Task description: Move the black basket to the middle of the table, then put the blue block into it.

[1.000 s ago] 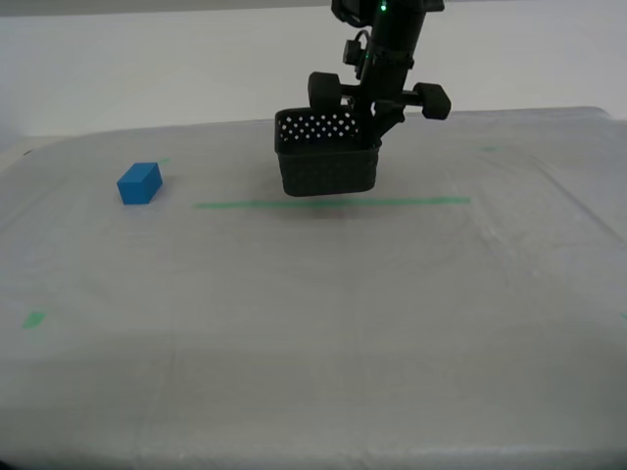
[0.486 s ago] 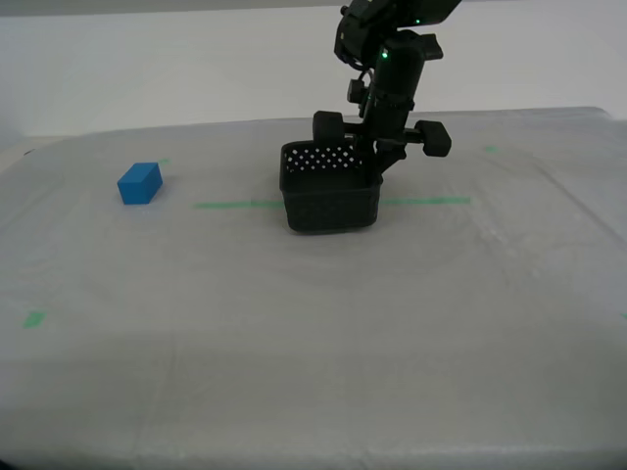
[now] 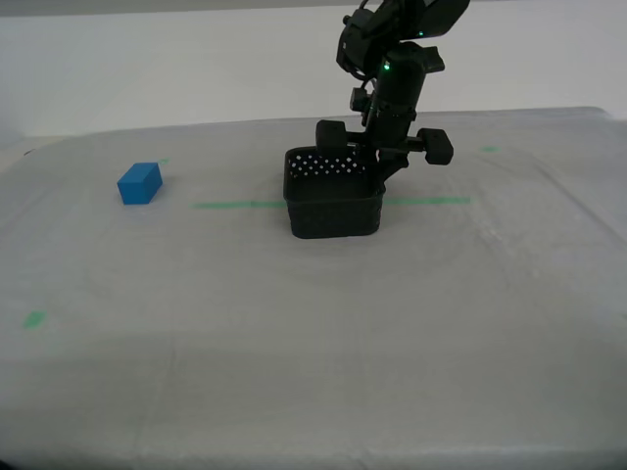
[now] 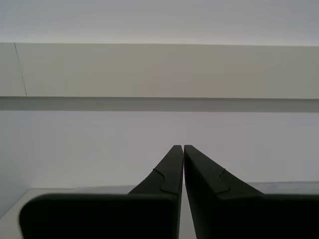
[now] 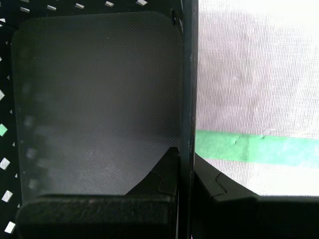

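Observation:
The black basket [image 3: 331,204] stands on the table [image 3: 313,323] near its middle, over the green tape line [image 3: 235,205]. My first gripper [image 3: 377,168] comes down from above and is shut on the basket's wall on the exterior view's right. In the first wrist view that wall runs between the jaws of my first gripper [image 5: 185,149], with the basket floor [image 5: 94,89] to one side. The blue block [image 3: 139,182] lies far off toward the exterior view's left. My second gripper [image 4: 180,148] is shut on nothing and faces a pale wall.
Small green marks [image 3: 34,318] dot the cloth. The table's rounded far edge [image 3: 549,111] runs behind the basket. The green tape [image 5: 249,149] crosses the cloth just outside the basket wall.
The first arm has lowered the basket and brought it slightly nearer and toward the exterior view's right; it now sits on the cloth. The blue block has not moved.

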`<state>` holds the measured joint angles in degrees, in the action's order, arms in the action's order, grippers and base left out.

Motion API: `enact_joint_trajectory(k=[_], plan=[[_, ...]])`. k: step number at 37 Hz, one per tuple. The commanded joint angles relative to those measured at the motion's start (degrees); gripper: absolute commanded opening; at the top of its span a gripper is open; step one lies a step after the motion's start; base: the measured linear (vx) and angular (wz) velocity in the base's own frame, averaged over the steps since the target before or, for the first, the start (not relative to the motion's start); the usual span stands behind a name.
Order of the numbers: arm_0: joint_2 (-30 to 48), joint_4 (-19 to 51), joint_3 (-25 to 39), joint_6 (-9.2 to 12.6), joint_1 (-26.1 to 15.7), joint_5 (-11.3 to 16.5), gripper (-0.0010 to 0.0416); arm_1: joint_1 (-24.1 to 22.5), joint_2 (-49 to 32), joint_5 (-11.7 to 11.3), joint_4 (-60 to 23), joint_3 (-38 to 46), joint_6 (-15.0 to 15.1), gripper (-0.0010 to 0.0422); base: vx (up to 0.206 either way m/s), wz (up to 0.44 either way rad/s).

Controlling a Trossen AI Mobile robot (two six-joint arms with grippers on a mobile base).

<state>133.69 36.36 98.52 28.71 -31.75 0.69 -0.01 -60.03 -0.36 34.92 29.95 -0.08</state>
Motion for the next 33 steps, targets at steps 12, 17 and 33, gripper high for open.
enact_joint_trajectory(k=[12, 17, 33], plan=[[-0.04, -0.28, 0.00, 0.26, -0.02, -0.35, 0.0005, -0.02, 0.00, -0.07, 0.31, 0.02, 0.07, 0.0000, 0.000, 0.000], [-0.04, -0.20, 0.00, 0.26, -0.02, -0.37, 0.0024, 0.00, 0.00, -0.07, 0.31, 0.02, 0.07, 0.0000, 0.000, 0.000], [-0.04, 0.22, 0.00, 0.22, -0.02, -0.35, 0.0122, -0.02, 0.00, -0.07, 0.31, 0.02, 0.07, 0.0000, 0.000, 0.000]])
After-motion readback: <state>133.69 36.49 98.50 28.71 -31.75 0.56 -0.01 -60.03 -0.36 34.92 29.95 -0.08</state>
